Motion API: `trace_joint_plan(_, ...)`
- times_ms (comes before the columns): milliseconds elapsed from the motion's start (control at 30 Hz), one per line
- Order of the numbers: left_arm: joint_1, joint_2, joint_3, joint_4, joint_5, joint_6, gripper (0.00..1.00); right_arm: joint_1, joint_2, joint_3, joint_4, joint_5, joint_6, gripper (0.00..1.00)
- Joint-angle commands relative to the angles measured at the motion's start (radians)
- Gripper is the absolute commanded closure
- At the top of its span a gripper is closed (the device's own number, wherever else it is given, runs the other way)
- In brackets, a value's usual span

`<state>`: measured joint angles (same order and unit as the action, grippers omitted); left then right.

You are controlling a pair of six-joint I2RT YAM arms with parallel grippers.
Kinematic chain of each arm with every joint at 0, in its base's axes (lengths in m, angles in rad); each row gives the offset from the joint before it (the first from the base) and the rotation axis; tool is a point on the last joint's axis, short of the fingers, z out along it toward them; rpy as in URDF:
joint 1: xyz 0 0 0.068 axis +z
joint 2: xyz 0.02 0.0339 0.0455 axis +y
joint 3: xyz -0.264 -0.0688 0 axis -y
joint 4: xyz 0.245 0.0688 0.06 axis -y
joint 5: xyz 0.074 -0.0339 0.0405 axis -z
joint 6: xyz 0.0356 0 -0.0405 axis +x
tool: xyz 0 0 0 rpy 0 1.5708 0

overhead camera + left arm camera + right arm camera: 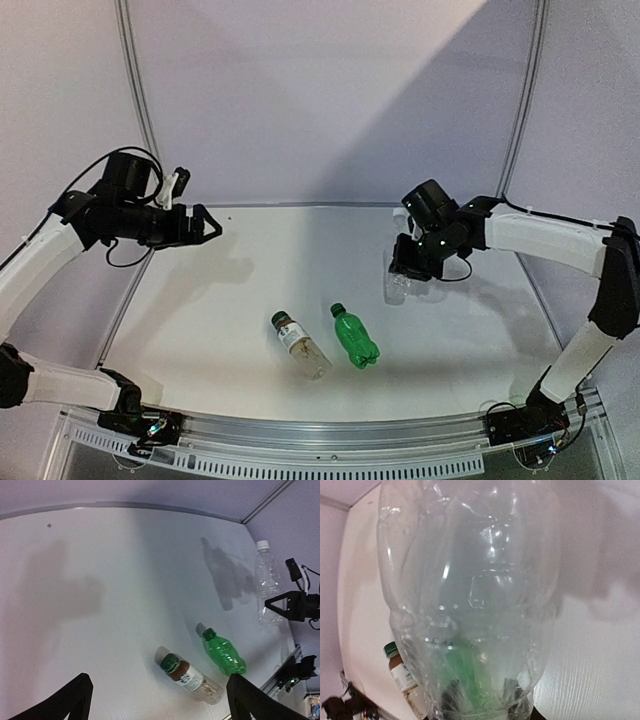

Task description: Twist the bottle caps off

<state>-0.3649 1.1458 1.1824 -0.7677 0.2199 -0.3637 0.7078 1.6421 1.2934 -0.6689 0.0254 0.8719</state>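
While the right gripper [410, 268] clamps the lower body of the clear ribbed bottle [398, 285] over the right side of the table [220, 320], the overhead view shows the left gripper [207, 226] hanging over the far left corner. Its jaws are spread wide and hold nothing, well apart from every bottle. The green bottle [355, 338] and the labelled bottle [302, 348] lie side by side near the front middle. The green bottle's cap [338, 309] and the labelled bottle's cap [280, 319] are both on and point toward the back wall.

From the left wrist, both lying bottles show between the empty fingers. The clear bottle is held upright in the air at right with its white cap [262, 544] screwed on, pinched low by the other arm's fingers.

From the right wrist, the clear bottle fills the frame. Two dark fingers sit against its base, seen through the plastic, and its cap is out of view.

The step in hand appears to be lifting the first bottle, and no cap looks loosened. The next move likely calls for the left gripper to cross the table, settle over the white cap, close on it and twist. The right must hold firm, since a low grip on thin plastic could let the bottle turn or lean.
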Motion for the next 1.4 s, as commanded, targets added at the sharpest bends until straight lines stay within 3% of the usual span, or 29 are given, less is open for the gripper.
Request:
trace_joint_plan(0, -0.012, 0.030, 0.108, 0.062, 0.181, -0.060, 0.04, 0.005, -0.110, 0.006, 0.097, -0.168, -0.351, 0.79)
trace_joint_plan(133, -0.014, 0.042, 0.121, 0.201, 0.320, -0.168, 0.07, 0.006, -0.199, -0.055, 0.183, -0.302, -0.504, 0.79)
trace_joint_plan(333, -0.024, 0.000, 0.039, 0.388, 0.339, -0.317, 0.05, 0.006, -0.344, -0.223, 0.455, -0.427, -0.542, 0.78)
trace_joint_plan(567, -0.029, -0.035, -0.132, 0.668, 0.414, -0.523, 0.05, 0.006, -0.424, -0.266, 0.518, -0.490, -0.577, 0.79)
trace_joint_plan(767, -0.034, -0.021, -0.158, 0.834, 0.472, -0.537, 0.11, 0.006, -0.421, -0.256, 0.504, -0.534, -0.568, 0.79)
trace_joint_plan(1033, -0.118, 0.092, -0.010, 0.881, 0.551, -0.453, 0.13, 0.007, -0.403, -0.257, 0.492, -0.626, -0.569, 0.79)
trace_joint_plan(1367, -0.185, 0.219, 0.104, 0.993, 0.591, -0.496, 0.16, 0.006, -0.411, -0.250, 0.449, -0.622, -0.522, 0.82)
